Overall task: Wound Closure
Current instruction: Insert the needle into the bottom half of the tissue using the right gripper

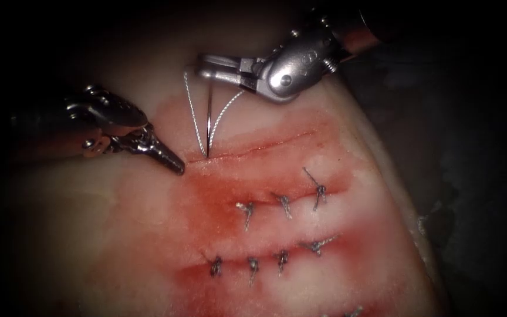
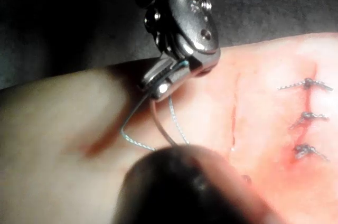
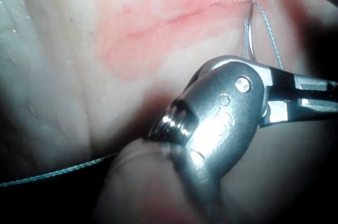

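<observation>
the left tool (image 1: 168,159), jaws closed and empty, points its tip at the open cut's (image 1: 253,149) left end. there the curved needle (image 1: 208,120) stands tip-down, its upper end clamped by the right tool (image 1: 209,66), thread (image 1: 192,111) trailing alongside.

The curved needle (image 1: 208,120) stands nearly upright at the left end of the open cut (image 1: 253,149) — tip at the cut's edge, upper end gripped by the right tool (image 1: 206,66). Pale twisted thread (image 1: 193,114) loops down both sides of the needle — toward the cut.
</observation>
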Action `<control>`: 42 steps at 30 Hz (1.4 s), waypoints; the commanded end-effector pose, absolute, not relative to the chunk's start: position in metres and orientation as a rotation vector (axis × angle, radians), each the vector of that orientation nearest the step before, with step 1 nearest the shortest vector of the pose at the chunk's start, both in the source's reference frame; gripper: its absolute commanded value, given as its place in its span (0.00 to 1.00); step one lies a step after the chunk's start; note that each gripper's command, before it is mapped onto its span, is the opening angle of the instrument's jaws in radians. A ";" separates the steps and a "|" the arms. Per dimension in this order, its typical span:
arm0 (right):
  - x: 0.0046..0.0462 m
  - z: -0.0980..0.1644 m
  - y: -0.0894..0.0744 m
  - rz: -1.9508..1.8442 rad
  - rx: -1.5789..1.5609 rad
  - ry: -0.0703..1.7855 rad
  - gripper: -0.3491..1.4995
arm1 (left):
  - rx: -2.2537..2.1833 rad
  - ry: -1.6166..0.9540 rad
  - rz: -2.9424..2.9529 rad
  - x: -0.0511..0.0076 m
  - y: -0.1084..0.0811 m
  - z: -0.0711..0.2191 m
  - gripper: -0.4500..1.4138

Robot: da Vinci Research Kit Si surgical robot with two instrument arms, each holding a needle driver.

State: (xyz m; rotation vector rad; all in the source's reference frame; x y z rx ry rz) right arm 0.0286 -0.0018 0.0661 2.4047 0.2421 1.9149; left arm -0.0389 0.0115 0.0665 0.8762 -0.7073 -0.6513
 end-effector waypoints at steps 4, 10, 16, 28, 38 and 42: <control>0.0294 0.067 -0.002 1.900 2.365 0.262 0.00 | 0.834 -0.727 -0.655 -0.0400 0.013 0.068 0.00; 0.0293 0.067 -0.002 1.902 2.354 0.256 0.00 | 0.799 -0.735 -0.673 -0.0405 0.014 0.071 0.00; 0.0291 0.067 -0.002 1.894 2.355 0.249 0.00 | 0.768 -0.721 -0.678 -0.0407 0.014 0.072 0.00; 0.0294 0.067 -0.002 1.876 2.357 0.239 0.00 | 0.834 -0.683 -0.623 -0.0412 0.011 0.073 0.00; 0.0295 0.067 -0.002 1.870 2.354 0.231 0.00 | 0.816 -0.650 -0.613 -0.0410 0.012 0.073 0.00; 0.0297 0.067 -0.002 1.865 2.351 0.225 0.00 | 0.837 -0.624 -0.594 -0.0410 0.011 0.074 0.00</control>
